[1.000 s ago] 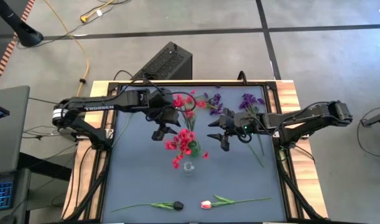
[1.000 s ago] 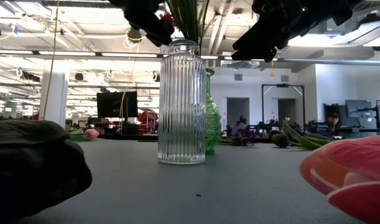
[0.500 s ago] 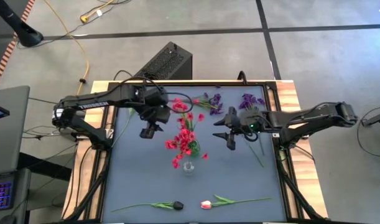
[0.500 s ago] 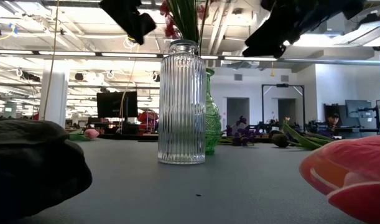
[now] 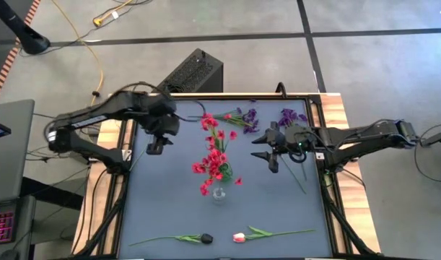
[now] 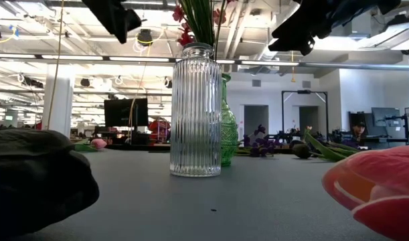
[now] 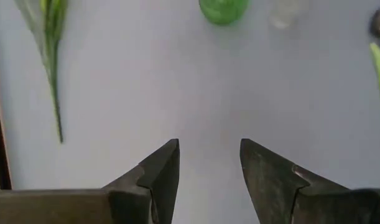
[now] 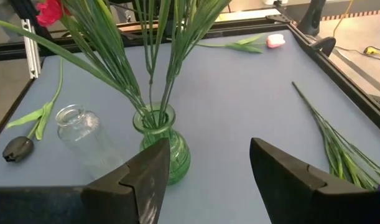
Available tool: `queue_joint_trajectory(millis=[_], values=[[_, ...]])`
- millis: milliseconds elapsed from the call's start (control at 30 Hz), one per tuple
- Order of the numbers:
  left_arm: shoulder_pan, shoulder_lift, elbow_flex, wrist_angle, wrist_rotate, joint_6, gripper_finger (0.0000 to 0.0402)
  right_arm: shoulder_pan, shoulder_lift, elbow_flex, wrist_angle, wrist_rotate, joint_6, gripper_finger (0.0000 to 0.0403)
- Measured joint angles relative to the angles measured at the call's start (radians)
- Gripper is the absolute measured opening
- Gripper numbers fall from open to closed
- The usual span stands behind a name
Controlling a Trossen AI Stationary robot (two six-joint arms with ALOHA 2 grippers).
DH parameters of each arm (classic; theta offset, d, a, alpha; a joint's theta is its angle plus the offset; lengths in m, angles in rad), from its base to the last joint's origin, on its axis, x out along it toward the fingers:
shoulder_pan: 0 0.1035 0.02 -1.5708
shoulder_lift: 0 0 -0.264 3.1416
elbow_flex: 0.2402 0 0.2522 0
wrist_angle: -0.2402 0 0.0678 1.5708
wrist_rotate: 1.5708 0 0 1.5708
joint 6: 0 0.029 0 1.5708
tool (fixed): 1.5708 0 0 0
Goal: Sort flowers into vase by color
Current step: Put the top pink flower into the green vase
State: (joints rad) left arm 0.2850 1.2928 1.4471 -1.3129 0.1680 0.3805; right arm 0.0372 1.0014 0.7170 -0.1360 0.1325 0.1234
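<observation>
Red flowers (image 5: 213, 155) stand with their stems in the green vase (image 8: 162, 140). Beside it stands the clear ribbed vase (image 8: 84, 134), with nothing in it. Two purple flowers (image 5: 243, 115) (image 5: 289, 117) lie on the mat near the far edge. A dark tulip (image 5: 204, 238) and a pink-white tulip (image 5: 239, 237) lie near the front edge. My left gripper (image 5: 154, 148) hangs open and empty above the mat, left of the red flowers. My right gripper (image 5: 271, 160) is open and empty, right of the vases and above the table.
The table's raised black frame (image 5: 327, 180) runs around the blue mat. A purple flower's long stem (image 5: 298, 177) lies under my right arm. Bare mat (image 5: 162, 202) lies between the vases and the front tulips.
My left gripper has drawn away from the red flowers toward the table's left edge, rising and tipping more steeply downward, still open and empty. My right gripper has backed off a little toward the right edge and risen. The flowers stay in the green vase.
</observation>
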Motion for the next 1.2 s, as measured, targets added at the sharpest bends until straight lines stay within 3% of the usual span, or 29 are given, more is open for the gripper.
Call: queue_joint_trajectory(millis=[300, 467, 600, 900, 1033, 1200], values=[[0.076, -0.28, -0.344, 0.439, 0.039, -0.026, 0.0157, -0.045, 0.001, 0.0, -0.005, 0.055, -0.016, 0.0249], [0.077, -0.374, -0.571, 0.645, 0.051, -0.046, 0.0157, -0.132, 0.001, 0.0, -0.019, 0.053, -0.016, 0.0249], [0.077, -0.418, -0.745, 0.904, 0.107, -0.086, 0.0157, -0.2, 0.001, 0.0, -0.024, 0.052, -0.016, 0.0249], [0.077, -0.399, -1.048, 1.463, 0.119, -0.185, 0.0157, -0.323, 0.001, 0.0, -0.089, 0.048, 0.031, 0.0249], [0.076, -0.346, -1.096, 1.621, 0.103, -0.199, 0.0157, -0.353, 0.005, 0.0, -0.135, 0.045, 0.035, 0.0249], [0.088, -0.213, -1.088, 1.713, -0.009, -0.149, 0.0157, -0.383, 0.044, 0.0, -0.151, -0.045, 0.051, 0.0249]])
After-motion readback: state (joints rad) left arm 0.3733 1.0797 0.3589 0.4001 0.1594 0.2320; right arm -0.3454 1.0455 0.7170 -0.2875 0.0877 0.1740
